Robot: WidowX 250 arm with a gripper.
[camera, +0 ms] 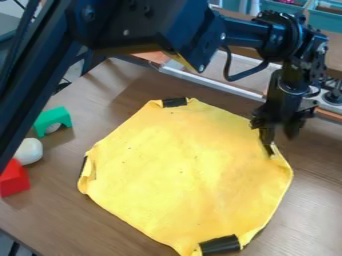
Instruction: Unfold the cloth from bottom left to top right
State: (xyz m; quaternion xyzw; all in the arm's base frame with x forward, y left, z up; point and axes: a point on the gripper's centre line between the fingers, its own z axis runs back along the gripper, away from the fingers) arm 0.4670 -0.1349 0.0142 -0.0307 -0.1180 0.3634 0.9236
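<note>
At the left, a red block (13, 179), a white rounded object (29, 151) and a green arched block (52, 120) are seen near one another on the brown table (119, 231). To their right, the yellow cloth (180, 170) is laid out broadly, its edges marked by black patches. At its upper right edge the black gripper (273, 144) is lowered; whether it is open, or any cloth is gripped, cannot be told.
</note>
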